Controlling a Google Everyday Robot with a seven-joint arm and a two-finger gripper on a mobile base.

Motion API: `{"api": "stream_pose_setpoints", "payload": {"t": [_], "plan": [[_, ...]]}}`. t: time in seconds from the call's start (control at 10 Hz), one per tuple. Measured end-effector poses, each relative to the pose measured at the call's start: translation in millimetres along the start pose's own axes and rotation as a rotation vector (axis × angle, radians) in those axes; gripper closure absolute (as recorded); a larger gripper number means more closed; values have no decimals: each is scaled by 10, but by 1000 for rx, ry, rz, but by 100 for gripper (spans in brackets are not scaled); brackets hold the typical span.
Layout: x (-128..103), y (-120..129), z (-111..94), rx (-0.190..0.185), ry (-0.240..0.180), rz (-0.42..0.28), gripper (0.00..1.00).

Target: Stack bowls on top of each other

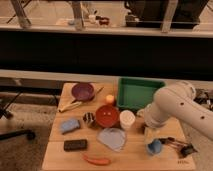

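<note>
The purple bowl (82,91) sits at the back left of the wooden table. The glossy red-orange bowl (107,116) rests near the table's middle, apart from the purple one, with a white cup (127,120) just to its right. My white arm (175,110) reaches in from the right over the table. Its gripper (144,125) hangs well above the table, just right of the white cup, largely hidden by the arm. It is open and holds nothing.
A green tray (139,92) stands at the back right, with an orange (109,99) beside it. A banana (70,105), blue sponge (70,125), dark ball (88,118), black block (75,145), blue cloth (112,138), red pepper (96,160), blue cup (155,146) and a dark tangle (177,145) lie around.
</note>
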Motion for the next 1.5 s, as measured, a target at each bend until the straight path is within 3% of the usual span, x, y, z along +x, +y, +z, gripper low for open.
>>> {"api": "stream_pose_setpoints", "payload": {"t": [0.3,0.6,1.1,1.5], "plan": [[-425,27,158,-16,-21,-57,20],[-700,89,304,-31,-34,-96,20],[-1099,232,562,-64,-54,-149,20],[-1274,206,707,-69,-60,-167,20]]}}
